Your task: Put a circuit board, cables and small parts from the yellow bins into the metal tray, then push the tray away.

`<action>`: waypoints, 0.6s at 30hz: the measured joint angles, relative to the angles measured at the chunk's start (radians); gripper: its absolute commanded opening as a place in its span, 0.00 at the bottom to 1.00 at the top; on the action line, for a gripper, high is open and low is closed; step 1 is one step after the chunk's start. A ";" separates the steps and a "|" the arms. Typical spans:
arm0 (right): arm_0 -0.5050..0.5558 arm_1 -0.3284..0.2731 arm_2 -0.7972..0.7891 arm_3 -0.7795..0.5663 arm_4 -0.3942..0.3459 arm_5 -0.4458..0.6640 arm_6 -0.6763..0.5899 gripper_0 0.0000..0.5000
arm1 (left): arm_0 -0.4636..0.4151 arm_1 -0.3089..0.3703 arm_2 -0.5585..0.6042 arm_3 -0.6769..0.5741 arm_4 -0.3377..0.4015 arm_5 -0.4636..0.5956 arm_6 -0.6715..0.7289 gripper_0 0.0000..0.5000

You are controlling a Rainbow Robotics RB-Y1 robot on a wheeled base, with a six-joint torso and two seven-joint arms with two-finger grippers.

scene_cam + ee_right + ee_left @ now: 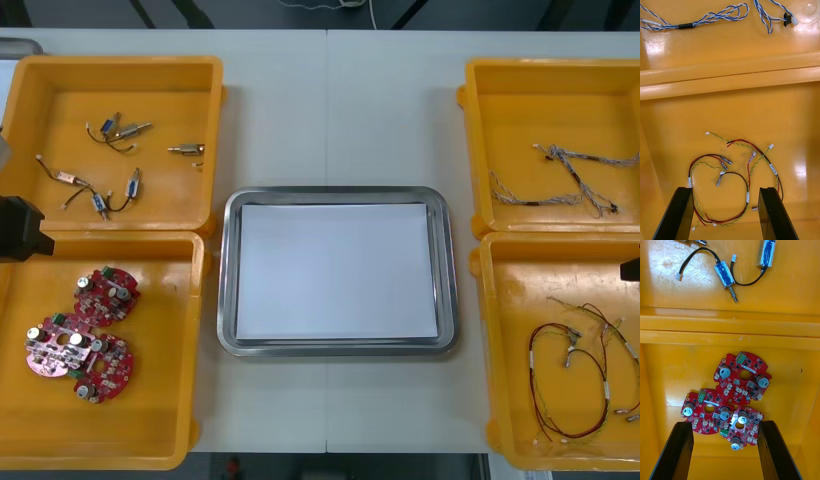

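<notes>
The metal tray (pixel 228 270), white inside, lies at the table's middle with nothing in it. Three round red circuit boards (pixel 80 335) overlap in the near left yellow bin (pixel 150 410). My left gripper (pixel 724 423) hangs open above them, with two boards (pixel 705 410) between and just beyond its fingers (pixel 677 450). Red and yellow cables (pixel 580 365) lie tangled in the near right yellow bin (pixel 510 400). My right gripper (pixel 725 189) hovers open over these cables (pixel 733 176), holding nothing.
The far left bin (pixel 120 68) holds small metal parts (pixel 185 150) and black cables (pixel 100 195). Twisted blue and white cables (pixel 570 180) lie in the far right bin (pixel 530 100). Black arm parts show at the left edge (pixel 20 228) and the right edge (pixel 630 268).
</notes>
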 measured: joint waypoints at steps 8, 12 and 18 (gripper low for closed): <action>0.000 0.000 0.000 0.000 0.000 0.000 0.000 1.00 | 0.000 0.000 0.000 0.000 0.000 0.000 0.000 1.00; 0.000 0.000 0.000 0.000 0.000 0.000 0.000 1.00 | 0.000 0.000 0.000 0.000 0.000 0.000 0.000 1.00; 0.000 0.000 0.000 0.000 0.000 0.000 0.000 1.00 | 0.000 0.000 0.000 0.000 0.000 0.000 0.000 1.00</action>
